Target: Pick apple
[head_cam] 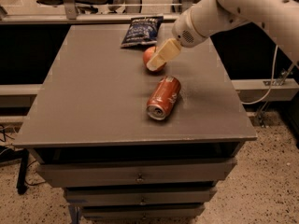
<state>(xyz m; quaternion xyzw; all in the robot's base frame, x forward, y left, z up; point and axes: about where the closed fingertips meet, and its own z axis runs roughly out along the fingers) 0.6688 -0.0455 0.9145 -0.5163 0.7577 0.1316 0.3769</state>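
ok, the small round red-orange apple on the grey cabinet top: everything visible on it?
The small round red-orange apple sits on the grey cabinet top, toward the back, apart from the dark blue snack bag behind it and the red-orange soda can lying on its side in front. Its skin looks smooth. The cream-coloured gripper on the white arm crosses its right part in this view; no stem shows, and contact cannot be told.
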